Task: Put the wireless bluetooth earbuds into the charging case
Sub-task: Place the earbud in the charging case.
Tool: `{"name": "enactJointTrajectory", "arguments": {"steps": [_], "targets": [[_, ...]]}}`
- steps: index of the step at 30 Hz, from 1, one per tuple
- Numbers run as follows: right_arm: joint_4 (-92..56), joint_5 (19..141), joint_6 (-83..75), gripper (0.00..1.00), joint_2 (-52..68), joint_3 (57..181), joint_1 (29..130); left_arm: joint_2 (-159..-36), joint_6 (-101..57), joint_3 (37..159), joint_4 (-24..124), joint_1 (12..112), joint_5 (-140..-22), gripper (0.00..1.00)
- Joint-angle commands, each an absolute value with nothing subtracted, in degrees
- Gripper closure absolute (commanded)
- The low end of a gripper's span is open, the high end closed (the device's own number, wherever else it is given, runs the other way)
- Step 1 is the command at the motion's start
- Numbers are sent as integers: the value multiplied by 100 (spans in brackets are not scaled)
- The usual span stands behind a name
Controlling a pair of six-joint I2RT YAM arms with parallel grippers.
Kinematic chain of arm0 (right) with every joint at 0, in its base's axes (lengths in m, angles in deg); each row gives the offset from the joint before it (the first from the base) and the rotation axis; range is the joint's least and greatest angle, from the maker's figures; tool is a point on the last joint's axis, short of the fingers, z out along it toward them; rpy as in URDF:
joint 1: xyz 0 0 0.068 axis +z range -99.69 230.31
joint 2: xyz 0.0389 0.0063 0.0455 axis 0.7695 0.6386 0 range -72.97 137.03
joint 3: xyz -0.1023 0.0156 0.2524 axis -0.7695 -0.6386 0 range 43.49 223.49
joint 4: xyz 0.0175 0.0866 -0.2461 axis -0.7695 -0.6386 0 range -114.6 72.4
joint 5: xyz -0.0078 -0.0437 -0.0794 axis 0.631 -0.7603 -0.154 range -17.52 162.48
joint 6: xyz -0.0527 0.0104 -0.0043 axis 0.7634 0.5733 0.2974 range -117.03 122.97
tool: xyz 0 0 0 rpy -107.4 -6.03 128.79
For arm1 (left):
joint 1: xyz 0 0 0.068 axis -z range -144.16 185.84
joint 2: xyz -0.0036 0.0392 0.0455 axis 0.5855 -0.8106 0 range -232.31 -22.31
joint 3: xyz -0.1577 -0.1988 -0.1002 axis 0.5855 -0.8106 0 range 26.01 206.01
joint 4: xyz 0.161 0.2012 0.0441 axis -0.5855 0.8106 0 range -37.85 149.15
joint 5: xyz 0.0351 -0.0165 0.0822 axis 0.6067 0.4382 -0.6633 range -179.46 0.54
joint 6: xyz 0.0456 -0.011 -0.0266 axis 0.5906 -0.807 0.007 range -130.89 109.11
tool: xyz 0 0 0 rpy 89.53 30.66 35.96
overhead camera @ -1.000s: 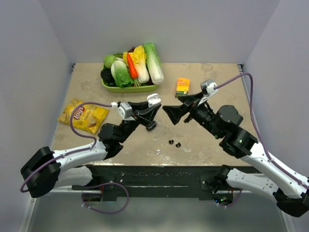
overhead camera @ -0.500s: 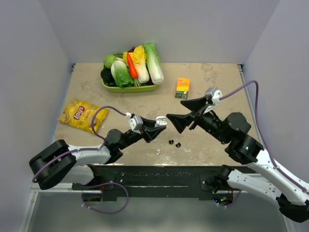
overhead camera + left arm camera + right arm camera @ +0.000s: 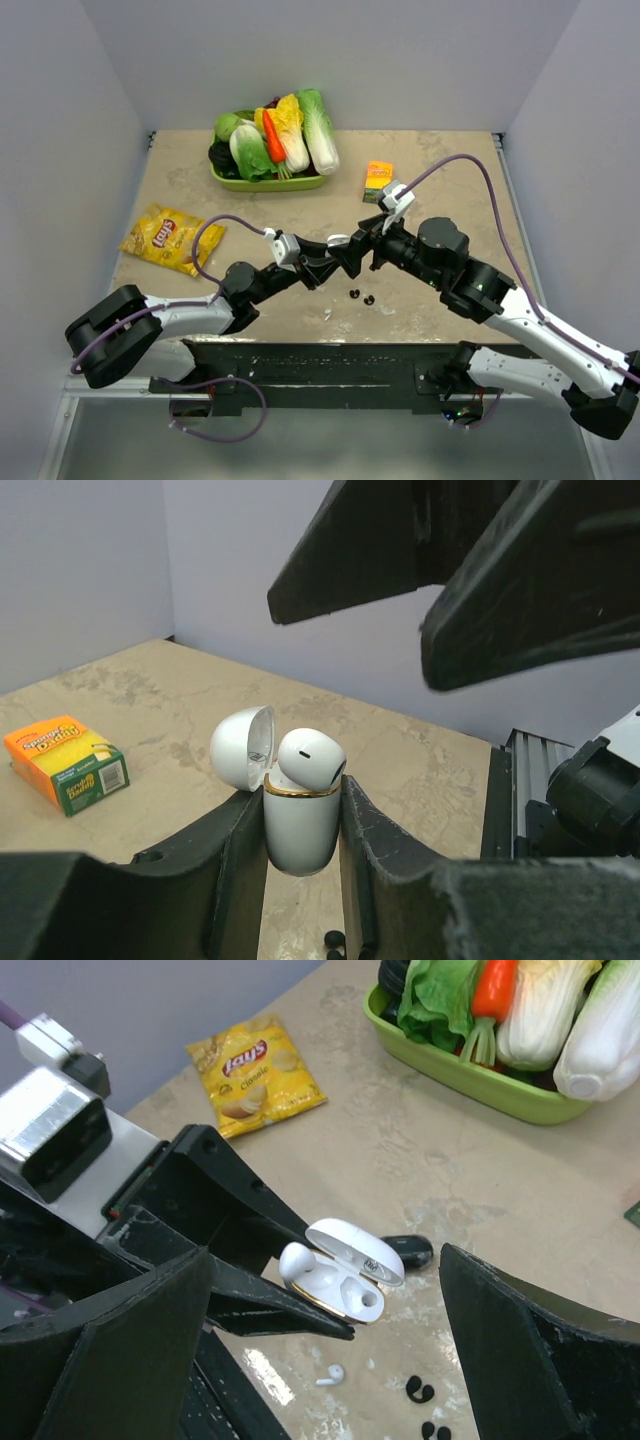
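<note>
My left gripper is shut on the white charging case, which it holds upright above the table with the lid swung open. One white earbud sticks up out of a slot in the case; the slot beside it looks empty. A second white earbud lies on the table below, near two black earbuds. My right gripper hangs open just above the case, with one of its fingers on each side and touching nothing. In the top view both grippers meet mid-table.
A green basket of vegetables stands at the back. An orange box sits behind the right arm, and a yellow chips bag lies at the left. A dark oval object rests on the table under the case.
The left gripper has come down and to the right with the case. The right gripper has swung left and now hovers over the case. Neither jaw opening has changed.
</note>
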State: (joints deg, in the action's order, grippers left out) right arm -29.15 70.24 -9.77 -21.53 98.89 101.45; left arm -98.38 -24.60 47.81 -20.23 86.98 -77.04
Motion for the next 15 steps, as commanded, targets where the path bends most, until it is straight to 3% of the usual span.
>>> {"name": "enactJointTrajectory", "arguments": {"steps": [1,15], "targets": [[-3051,6765,-890,2,-2015,10150,10208,-9842,-2258,5035,-4664,8708,-7663,100],[-3210,6369,-987,2,-1813,10159,10234,-9737,-2240,5071,-4479,8717,-7619,100]]}}
